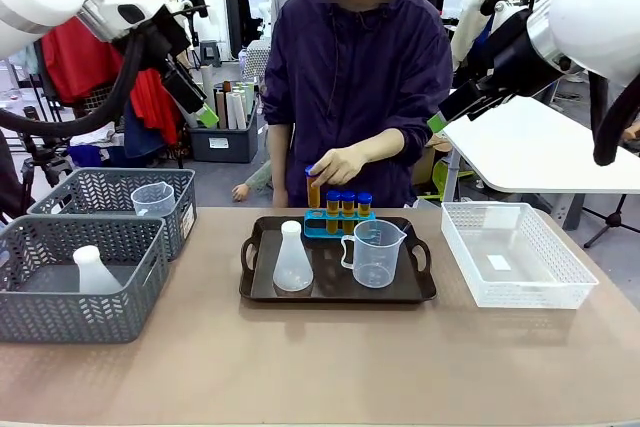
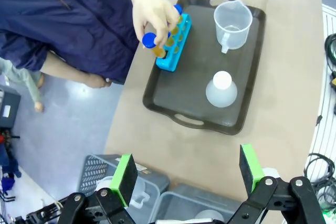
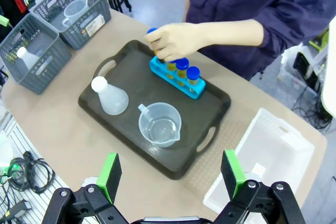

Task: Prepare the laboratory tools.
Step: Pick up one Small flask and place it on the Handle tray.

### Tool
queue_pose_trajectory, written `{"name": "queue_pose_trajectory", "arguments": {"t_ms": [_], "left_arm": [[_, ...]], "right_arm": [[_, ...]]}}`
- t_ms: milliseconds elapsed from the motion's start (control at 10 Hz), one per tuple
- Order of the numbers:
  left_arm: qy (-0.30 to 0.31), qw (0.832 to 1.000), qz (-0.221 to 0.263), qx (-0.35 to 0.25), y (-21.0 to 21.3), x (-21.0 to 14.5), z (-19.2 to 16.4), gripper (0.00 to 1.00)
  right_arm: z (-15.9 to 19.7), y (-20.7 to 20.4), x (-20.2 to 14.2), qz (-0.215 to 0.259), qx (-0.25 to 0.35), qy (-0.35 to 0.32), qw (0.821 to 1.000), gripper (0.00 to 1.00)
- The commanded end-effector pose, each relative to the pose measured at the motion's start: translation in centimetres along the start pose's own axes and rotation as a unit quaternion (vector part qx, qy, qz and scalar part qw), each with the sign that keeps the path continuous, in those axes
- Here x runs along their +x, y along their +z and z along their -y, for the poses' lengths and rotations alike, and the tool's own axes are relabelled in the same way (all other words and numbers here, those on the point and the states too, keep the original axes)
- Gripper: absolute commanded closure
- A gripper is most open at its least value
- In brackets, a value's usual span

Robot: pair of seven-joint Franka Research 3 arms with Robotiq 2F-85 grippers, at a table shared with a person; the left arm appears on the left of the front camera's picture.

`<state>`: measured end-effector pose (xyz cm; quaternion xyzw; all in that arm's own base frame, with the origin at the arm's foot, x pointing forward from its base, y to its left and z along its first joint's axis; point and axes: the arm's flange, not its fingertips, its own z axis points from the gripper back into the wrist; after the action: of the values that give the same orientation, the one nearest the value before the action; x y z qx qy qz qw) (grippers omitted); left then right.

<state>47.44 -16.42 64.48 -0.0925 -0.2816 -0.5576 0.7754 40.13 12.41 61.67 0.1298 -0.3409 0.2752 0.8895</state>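
On the black tray (image 1: 420,292) stand a white conical flask (image 1: 292,262), a clear handled beaker (image 1: 375,252) and a small blue rack (image 1: 338,224) with three blue-capped tubes of yellow liquid (image 1: 349,201). The person's hand (image 1: 342,164) holds another tube (image 1: 313,188) upright at the rack's left end. My left gripper (image 1: 198,102) hangs high at the upper left, and my left gripper (image 2: 187,174) is open and empty far above the table. My right gripper (image 1: 452,109) is raised at the upper right, and my right gripper (image 3: 170,174) is also open and empty. The wrist views show the rack (image 2: 169,61) (image 3: 178,80), the flask (image 2: 221,88) (image 3: 109,97) and the beaker (image 2: 232,22) (image 3: 159,125).
Two grey mesh baskets (image 1: 60,322) stand at the left; one holds a second beaker (image 1: 152,198), the other a second flask (image 1: 95,270). A white basket (image 1: 520,292) sits at the right, empty. A white side table (image 1: 540,152) stands beyond the right corner. Bare tabletop lies in front of the tray.
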Motion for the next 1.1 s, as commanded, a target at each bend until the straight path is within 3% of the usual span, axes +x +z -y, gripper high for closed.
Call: {"name": "queue_pose_trajectory", "arguments": {"t_ms": [0, 1000], "left_arm": [[0.000, 1.000, 0.001, 0.000, 0.32, -0.25, -0.09, 0.00], [0.000, 1.000, 0.001, 0.000, 0.32, -0.25, -0.09, 0.00]], "right_arm": [[0.09, 0.07, -0.01, 0.003, 0.007, -0.002, 1.000, 0.00], [0.09, 0.07, -0.01, 0.003, 0.007, -0.002, 1.000, 0.00]]}}
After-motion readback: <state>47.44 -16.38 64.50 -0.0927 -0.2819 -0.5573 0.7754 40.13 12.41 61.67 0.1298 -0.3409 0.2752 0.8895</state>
